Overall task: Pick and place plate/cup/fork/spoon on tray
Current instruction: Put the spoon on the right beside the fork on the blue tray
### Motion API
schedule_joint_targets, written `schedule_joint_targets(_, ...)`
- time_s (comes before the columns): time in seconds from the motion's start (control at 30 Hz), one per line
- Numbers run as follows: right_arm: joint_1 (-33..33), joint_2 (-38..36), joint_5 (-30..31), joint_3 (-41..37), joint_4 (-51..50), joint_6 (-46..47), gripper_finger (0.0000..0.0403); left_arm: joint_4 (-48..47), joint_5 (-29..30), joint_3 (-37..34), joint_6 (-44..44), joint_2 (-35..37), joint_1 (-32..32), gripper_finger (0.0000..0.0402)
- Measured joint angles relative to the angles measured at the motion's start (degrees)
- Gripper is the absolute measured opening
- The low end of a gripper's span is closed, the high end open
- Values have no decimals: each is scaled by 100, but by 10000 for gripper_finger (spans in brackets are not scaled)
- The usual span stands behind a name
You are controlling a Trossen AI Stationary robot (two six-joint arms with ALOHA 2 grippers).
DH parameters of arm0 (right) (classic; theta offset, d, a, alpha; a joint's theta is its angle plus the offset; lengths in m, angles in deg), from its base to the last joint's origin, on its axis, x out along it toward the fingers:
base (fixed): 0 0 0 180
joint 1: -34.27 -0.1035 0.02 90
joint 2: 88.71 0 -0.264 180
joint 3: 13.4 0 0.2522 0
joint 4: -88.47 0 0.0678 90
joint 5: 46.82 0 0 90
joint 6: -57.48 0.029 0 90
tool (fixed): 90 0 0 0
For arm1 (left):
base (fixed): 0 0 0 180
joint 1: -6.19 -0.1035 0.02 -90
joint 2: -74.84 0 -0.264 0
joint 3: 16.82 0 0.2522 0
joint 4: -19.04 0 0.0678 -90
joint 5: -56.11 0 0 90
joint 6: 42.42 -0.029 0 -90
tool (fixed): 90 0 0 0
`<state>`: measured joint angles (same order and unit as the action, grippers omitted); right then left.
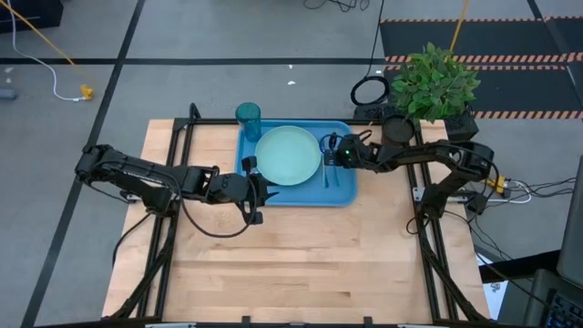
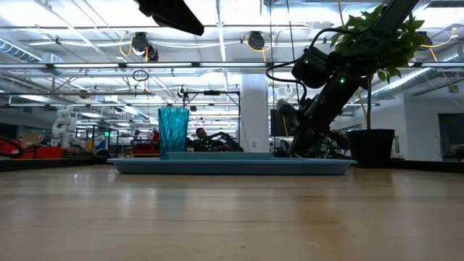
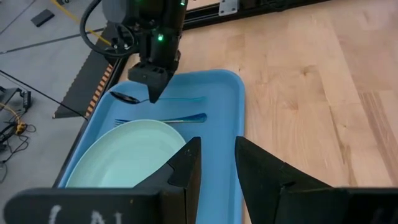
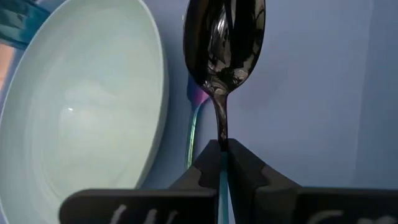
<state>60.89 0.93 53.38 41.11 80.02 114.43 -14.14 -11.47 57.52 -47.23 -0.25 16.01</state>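
Observation:
The blue tray [image 1: 344, 193] lies at the table's far middle. On it are the mint-green plate [image 1: 288, 155], the teal cup [image 1: 248, 114] upright at the far left corner, and the blue fork [image 3: 163, 120] flat beside the plate. My right gripper [image 3: 152, 94] stands over the tray's right part, shut on the spoon [image 4: 224, 43]. My left gripper [image 3: 217, 163] is open and empty at the tray's left near edge, beside the plate. My right gripper pinches the spoon's thin neck [image 4: 222, 134] between its two fingers, where the dark bowl's stem meets the light blue handle. The fingers come from above, pointing down. The spoon lies about level, low over the tray floor; whether it rests on the tray, I cannot tell.
A potted plant [image 1: 435, 82] stands just beyond the tray's far right corner, with a black cable ring [image 1: 369, 91] beside it. The near half of the wooden table [image 1: 291, 264] is bare.

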Motion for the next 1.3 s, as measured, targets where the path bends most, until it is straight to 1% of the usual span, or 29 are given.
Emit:
schedule_joint_targets(0.33,95,31,-140,0,-228,0,0,0,0,0,2,0,0,102)
schedule_joint_targets(0.77,124,31,-92,0,-337,63,6,2,0,0,12,0,0,102)
schedule_joint_targets(0.9,122,31,24,0,-337,48,6,2,-2,0,17,0,0,102)
schedule_joint_targets(1.3,122,31,24,-2,-343,-81,6,2,-2,0,17,0,0,102)
